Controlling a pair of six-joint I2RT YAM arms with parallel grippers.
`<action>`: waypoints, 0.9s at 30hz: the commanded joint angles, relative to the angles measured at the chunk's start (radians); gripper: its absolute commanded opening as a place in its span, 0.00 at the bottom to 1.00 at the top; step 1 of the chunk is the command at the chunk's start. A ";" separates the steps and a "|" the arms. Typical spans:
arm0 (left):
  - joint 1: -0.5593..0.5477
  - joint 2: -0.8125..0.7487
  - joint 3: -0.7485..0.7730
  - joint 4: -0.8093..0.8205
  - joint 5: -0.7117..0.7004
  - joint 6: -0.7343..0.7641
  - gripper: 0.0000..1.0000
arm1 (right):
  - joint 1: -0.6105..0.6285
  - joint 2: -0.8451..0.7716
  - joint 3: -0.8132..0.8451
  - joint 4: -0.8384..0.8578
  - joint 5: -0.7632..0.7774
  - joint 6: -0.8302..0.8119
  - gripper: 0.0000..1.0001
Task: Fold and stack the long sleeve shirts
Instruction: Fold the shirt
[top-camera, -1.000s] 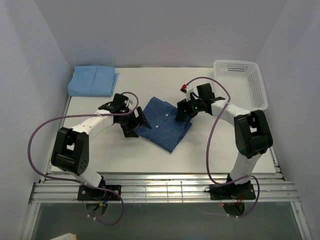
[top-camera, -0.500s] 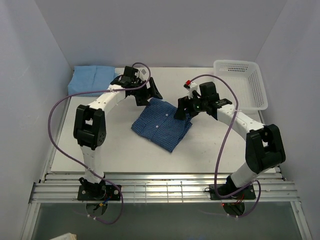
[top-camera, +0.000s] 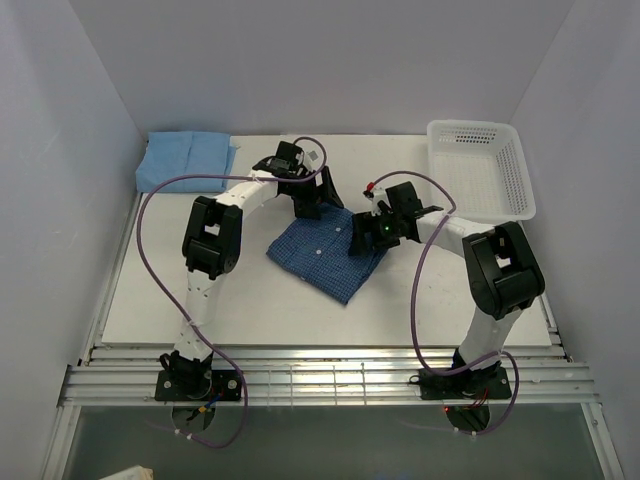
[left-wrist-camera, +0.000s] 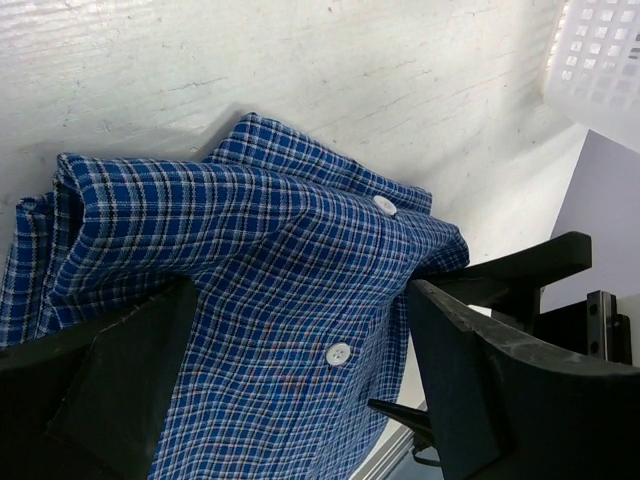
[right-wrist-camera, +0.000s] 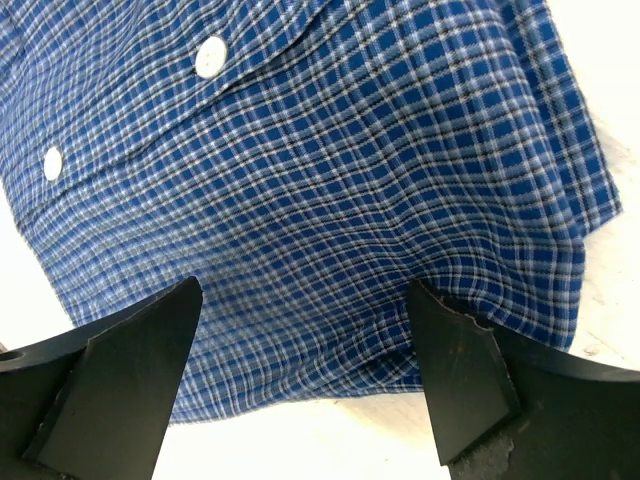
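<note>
Lying folded far left, the light blue shirt (top-camera: 187, 160) is unmoved; the left gripper (top-camera: 311, 197) — jaws wide, holding nothing — has swung to the far edge of the checked shirt (top-camera: 325, 255) mid-table, with the right gripper (top-camera: 363, 234), likewise released, at its right edge.

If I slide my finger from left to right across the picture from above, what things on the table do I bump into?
light blue shirt → dark blue checked shirt → white basket
</note>
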 joint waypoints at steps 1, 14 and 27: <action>0.017 0.003 -0.019 -0.023 -0.106 0.018 0.98 | -0.016 0.063 -0.018 -0.030 0.090 -0.021 0.90; 0.098 -0.200 -0.453 0.078 -0.068 -0.058 0.98 | -0.054 0.111 0.074 -0.079 -0.011 -0.212 0.90; 0.089 -0.428 -0.423 0.080 -0.046 -0.043 0.98 | -0.056 -0.185 0.079 -0.126 0.039 -0.058 0.90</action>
